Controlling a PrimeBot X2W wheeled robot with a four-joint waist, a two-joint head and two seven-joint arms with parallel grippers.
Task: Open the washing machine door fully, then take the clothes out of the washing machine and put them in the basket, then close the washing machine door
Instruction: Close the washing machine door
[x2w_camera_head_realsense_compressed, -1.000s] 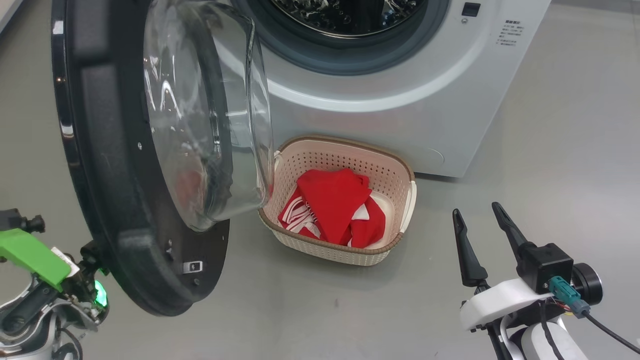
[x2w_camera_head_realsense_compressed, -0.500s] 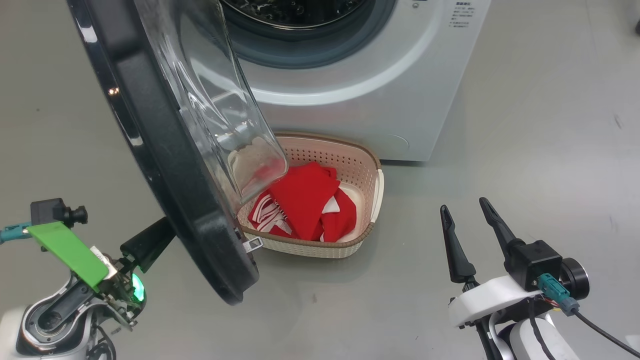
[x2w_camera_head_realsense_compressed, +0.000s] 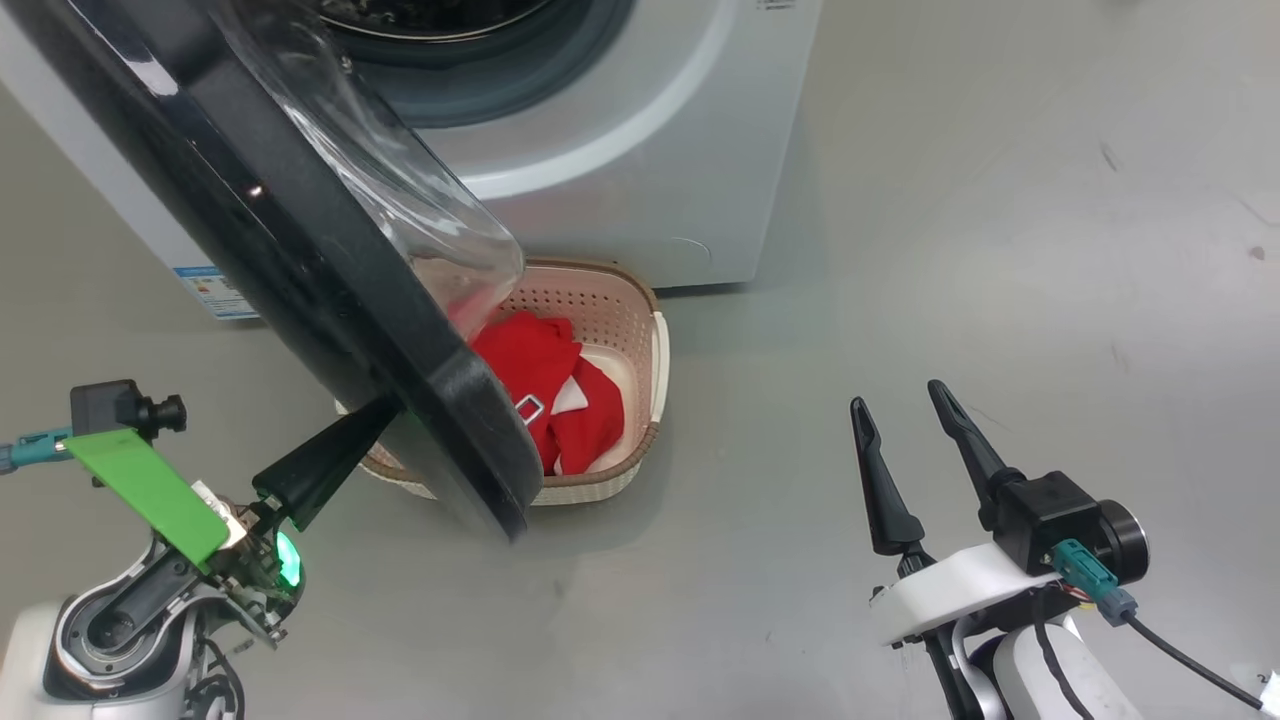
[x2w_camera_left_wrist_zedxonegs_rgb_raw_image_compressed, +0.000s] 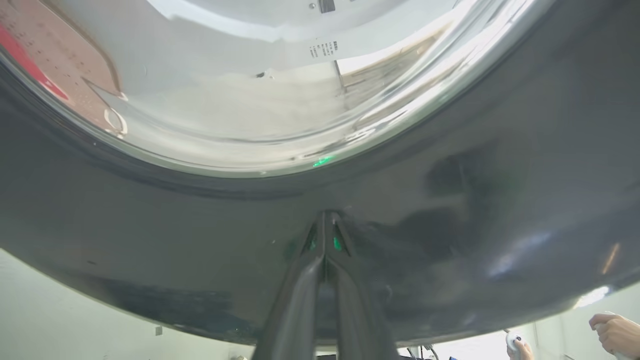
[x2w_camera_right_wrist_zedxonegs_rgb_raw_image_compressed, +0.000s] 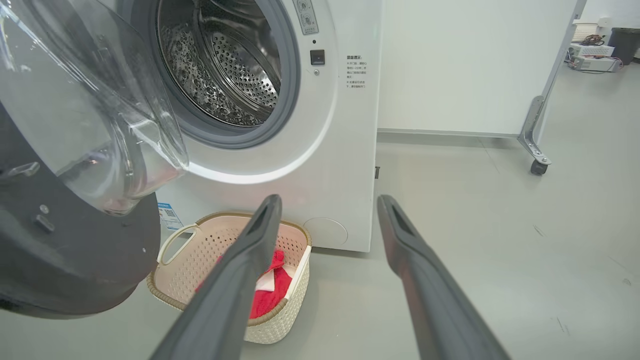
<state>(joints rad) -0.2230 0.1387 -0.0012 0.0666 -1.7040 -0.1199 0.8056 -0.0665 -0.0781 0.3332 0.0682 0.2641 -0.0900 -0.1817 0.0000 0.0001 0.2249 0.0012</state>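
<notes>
The left gripper (x2w_camera_head_realsense_compressed: 385, 408), clenched empty, presses tip-first on the washing machine door (x2w_camera_head_realsense_compressed: 330, 300), half open by the basket (x2w_camera_head_realsense_compressed: 655, 350) holding the clothes (x2w_camera_head_realsense_compressed: 520, 360), so its 2 fingers could skid off the glossy curve and leave it unlatched; the right gripper (x2w_camera_head_realsense_compressed: 897, 395) hangs spread, empty.

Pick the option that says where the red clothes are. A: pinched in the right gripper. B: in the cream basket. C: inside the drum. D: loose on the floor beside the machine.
B: the clothes lie in the basket in front of the washing machine. What shows of the drum is bare steel, and the right gripper is open and empty.
</notes>
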